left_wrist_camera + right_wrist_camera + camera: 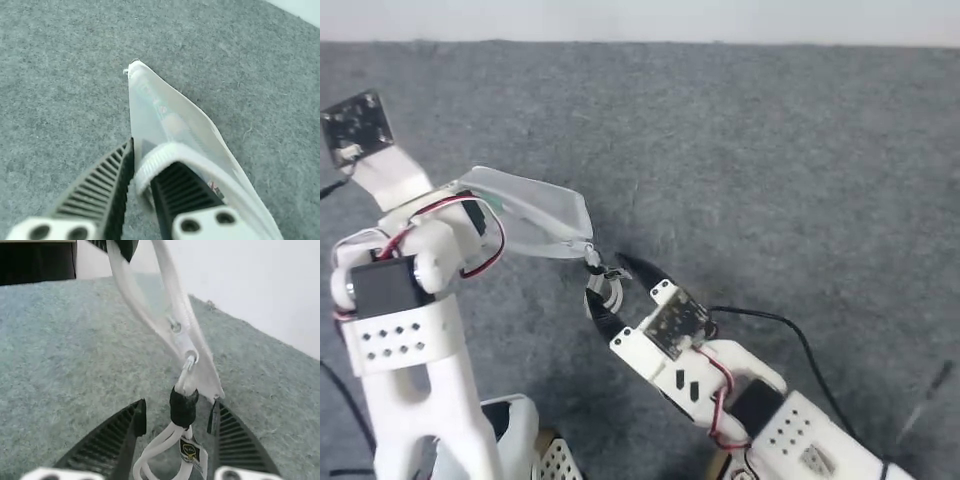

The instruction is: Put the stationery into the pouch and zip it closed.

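A translucent white pouch (535, 215) hangs lifted off the grey mat between the two arms. Stationery shows faintly through its wall (165, 117). My left gripper (137, 160) is shut on the pouch's white zipper band at one end; in the high view the pouch reaches out to the right of it. At the other end the zipper pull (189, 362) carries a black knot and a white cord loop (605, 292). My right gripper (177, 410) is open, its jaws on either side of that cord and knot without pinching them. From above, the right gripper (617, 292) sits just below the pouch's corner.
Grey felt mat (770, 160) covers the table, with free room to the right and at the back. A pale wall runs along the far edge. A black cable (790, 330) trails from the right arm.
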Tool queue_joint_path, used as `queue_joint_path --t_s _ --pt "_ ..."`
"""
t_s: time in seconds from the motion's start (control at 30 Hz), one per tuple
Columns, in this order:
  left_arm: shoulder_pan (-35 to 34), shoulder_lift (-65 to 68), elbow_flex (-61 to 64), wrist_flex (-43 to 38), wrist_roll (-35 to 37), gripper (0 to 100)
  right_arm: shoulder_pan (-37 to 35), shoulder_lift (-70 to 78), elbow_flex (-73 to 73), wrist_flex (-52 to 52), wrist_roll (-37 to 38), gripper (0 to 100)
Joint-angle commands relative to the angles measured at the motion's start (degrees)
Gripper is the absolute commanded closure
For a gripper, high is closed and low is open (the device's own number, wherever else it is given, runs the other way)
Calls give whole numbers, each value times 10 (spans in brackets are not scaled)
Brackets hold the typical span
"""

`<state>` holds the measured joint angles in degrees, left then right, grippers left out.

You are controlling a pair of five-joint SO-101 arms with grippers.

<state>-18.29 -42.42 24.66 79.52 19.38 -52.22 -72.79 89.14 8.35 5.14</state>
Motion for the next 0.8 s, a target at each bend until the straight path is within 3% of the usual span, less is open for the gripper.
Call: queue_joint_path --t_s 0.0,0.33,0.77 --pt "-5 -24 -5 -24 -1 987 -2 86 -55 -55 6 809" --pt "-5 -24 -5 -24 -1 987 -1 186 -66 -174 7 809" --pt "-4 -24 -5 -24 -2 987 27 250 -105 -182 4 809"
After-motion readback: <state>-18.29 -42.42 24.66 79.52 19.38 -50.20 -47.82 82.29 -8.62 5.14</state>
